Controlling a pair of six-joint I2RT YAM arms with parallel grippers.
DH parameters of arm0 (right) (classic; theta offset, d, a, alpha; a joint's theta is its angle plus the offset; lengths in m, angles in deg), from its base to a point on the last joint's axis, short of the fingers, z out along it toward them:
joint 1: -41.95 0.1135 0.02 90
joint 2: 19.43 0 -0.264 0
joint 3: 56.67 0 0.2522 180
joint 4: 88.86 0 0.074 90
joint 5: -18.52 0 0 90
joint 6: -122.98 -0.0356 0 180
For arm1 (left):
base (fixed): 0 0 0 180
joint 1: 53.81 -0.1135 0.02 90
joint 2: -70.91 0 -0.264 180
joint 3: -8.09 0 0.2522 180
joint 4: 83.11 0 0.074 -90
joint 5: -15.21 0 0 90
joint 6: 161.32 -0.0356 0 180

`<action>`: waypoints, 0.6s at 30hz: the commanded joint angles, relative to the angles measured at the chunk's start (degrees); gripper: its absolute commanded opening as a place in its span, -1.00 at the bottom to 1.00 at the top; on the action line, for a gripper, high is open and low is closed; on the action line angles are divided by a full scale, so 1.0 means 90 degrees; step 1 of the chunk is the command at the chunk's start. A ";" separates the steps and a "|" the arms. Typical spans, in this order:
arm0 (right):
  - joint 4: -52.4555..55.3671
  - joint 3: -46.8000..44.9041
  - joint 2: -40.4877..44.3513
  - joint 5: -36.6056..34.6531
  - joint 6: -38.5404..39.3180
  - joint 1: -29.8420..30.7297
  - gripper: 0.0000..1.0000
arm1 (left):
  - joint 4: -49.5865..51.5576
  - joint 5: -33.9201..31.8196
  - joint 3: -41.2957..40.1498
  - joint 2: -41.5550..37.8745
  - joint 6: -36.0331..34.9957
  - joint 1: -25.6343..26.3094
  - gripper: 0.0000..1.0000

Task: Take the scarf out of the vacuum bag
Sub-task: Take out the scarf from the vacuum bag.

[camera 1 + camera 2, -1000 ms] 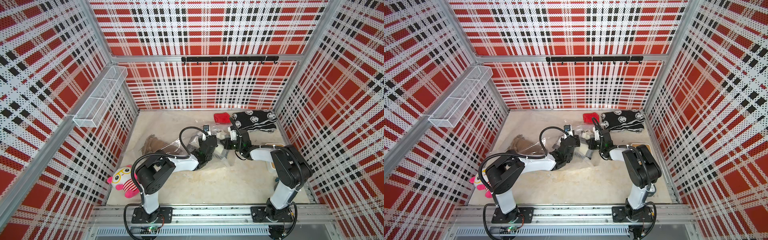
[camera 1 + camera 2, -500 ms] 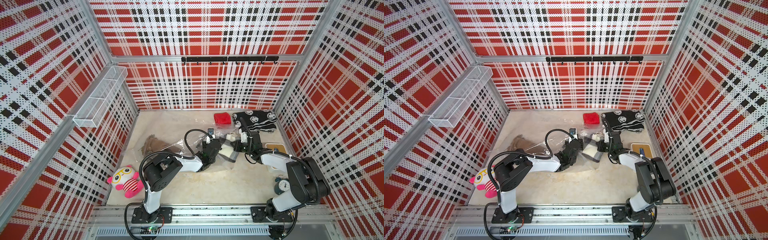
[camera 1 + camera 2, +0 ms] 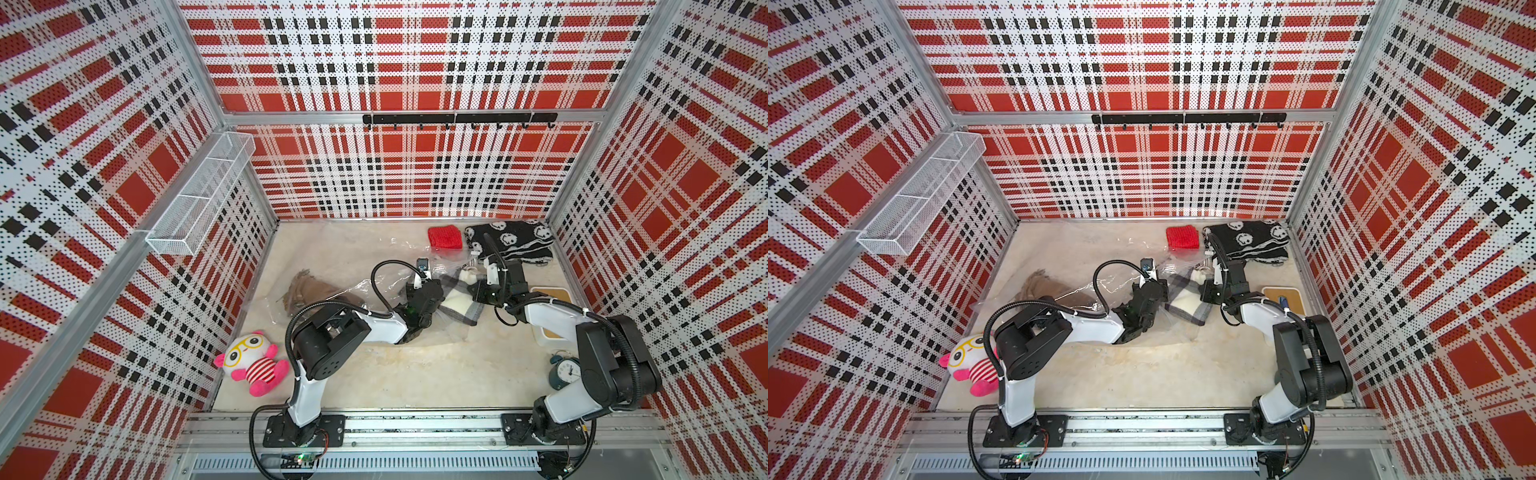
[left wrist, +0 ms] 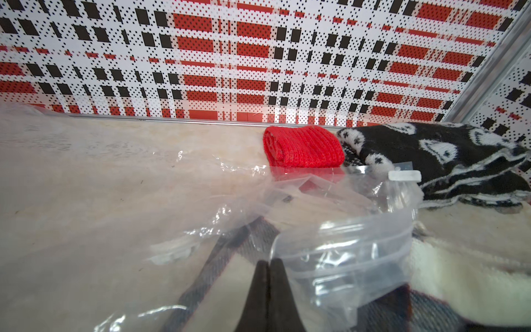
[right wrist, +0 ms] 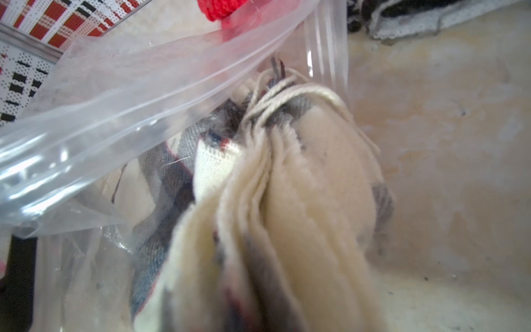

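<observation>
Vacuum bag (image 3: pixel 357 291): clear crinkled plastic lying across the middle of the tabletop (image 3: pixel 415 374) in both top views, with its zip-seal mouth toward the right of the frame.
Scarf (image 3: pixel 457 305): cream with grey plaid, folded, at frame centre between the two pincers. In the right wrist view its stacked folds and fringe stick out past the zip band, while the rest lies under the clear film.
Left pincer (image 4: pixel 269 263): clenched, with the black fingertips pressed together against the bag's film above the scarf. I cannot tell whether plastic is nipped between them.
Right pincer (image 3: pixel 477 291): at the scarf's right end and touching the cloth. Its fingers are hidden in the wrist view, so I cannot tell whether it is released or grasping.
Brown fringed cloth (image 3: pixel 307 291): at the bag's left end.
Red knit (image 3: pixel 444 237) and skull-pattern knit (image 3: pixel 511 243): side by side at the upper right of the tabletop, against the back wall.
Plush toy (image 3: pixel 253 365): lower left corner.
Alarm clock (image 3: pixel 565 372): lower right, beside the right arm.
</observation>
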 commanded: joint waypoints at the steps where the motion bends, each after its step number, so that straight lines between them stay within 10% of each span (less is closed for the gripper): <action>1: -0.0234 -0.0051 -0.0059 0.0098 -0.0161 -0.0079 0.18 | -0.0222 0.0062 -0.0011 0.0055 0.0091 0.0061 -1.00; 12: 0.0171 -0.1263 0.1493 -0.0602 -0.0856 0.0046 0.80 | -0.0384 0.0494 -0.0114 0.0016 0.0018 0.0010 -1.00; 18: -0.0848 -0.1821 0.1500 0.0184 -0.1094 0.0113 0.78 | -0.0465 0.0536 -0.0224 -0.0078 0.0008 0.0046 -1.00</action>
